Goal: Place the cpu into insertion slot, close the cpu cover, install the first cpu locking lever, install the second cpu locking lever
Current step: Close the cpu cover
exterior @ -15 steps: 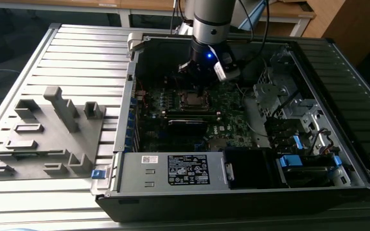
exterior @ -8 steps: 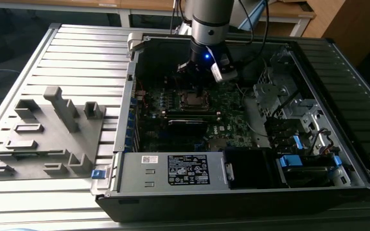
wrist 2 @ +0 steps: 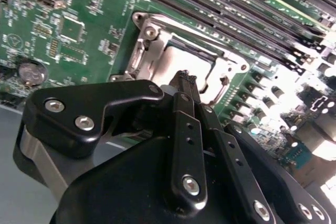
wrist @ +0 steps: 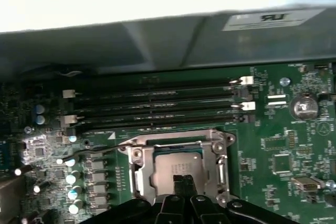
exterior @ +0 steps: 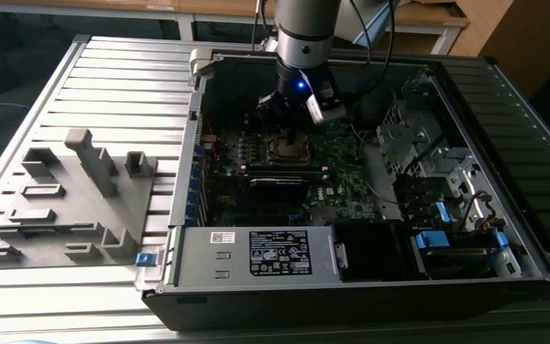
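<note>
The cpu [wrist: 176,166] [wrist 2: 190,61] shows its dull silver top in the socket on the green motherboard. The cpu cover [wrist: 137,174] [wrist 2: 149,51], a silvery frame, appears to lie flat around it with the chip showing through its window. A thin metal locking lever [wrist: 100,150] runs out from one corner of the socket. My gripper [wrist: 182,182] [wrist 2: 184,80] [exterior: 289,129] hangs right over the socket inside the open computer case. Its black fingers are shut together with nothing between them, and the tips sit just above the chip's edge.
Memory slots [wrist: 157,103] lie beside the socket, and the case wall rises just past them. A coin battery [wrist: 304,107] sits on the board. The power supply box [exterior: 275,251] and drive bays [exterior: 437,215] fill the near side. A grey fixture tray [exterior: 65,208] lies at the exterior view's left.
</note>
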### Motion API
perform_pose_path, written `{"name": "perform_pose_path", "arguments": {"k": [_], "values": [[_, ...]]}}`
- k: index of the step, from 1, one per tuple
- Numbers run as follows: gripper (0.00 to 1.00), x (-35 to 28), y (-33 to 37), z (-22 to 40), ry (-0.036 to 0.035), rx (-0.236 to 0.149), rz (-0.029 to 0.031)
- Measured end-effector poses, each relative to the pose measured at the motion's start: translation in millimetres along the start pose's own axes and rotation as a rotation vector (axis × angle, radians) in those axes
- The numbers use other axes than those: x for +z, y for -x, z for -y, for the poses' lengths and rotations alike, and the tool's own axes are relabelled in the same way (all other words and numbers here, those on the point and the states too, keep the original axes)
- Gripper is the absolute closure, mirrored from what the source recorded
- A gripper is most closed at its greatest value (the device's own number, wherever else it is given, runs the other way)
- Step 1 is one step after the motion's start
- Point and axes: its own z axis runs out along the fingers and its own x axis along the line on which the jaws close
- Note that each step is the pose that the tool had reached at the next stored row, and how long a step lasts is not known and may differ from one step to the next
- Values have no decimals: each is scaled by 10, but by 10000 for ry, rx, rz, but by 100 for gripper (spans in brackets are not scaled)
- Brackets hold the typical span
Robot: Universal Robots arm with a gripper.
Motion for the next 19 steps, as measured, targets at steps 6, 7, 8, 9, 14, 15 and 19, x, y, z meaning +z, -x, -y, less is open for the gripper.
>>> {"name": "perform_pose_path", "arguments": {"k": [6,7,8,9,14,15,19], "values": [[89,20,-121,12,0,20,0],[89,21,-129,12,0,24,1],[89,21,-133,12,-1,25,-1],[89,22,-138,13,-1,26,0],[89,32,-228,22,-2,27,-1],[89,35,-245,24,-1,28,0],[89,65,-289,27,-1,33,0]]}}
